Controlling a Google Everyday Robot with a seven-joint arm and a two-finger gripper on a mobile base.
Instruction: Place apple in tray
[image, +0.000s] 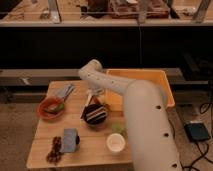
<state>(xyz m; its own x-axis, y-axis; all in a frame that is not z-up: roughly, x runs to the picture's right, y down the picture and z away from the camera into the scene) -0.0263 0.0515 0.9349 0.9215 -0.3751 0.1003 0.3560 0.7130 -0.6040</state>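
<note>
Reach explains my pose: my end effector (98, 97) hangs low over the middle of the surface (90, 149), just left of the tray (145, 73), not covering the apple, which I can see; whether anything is clamped, I cannot tell.

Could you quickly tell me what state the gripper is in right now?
Gripper: low over the middle of the table, left of the tray; part open; whether it is holding something cannot be told.

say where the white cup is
Camera view: the white cup stands front right on the table, before the green lump; the tool hangs over mid-table.
</note>
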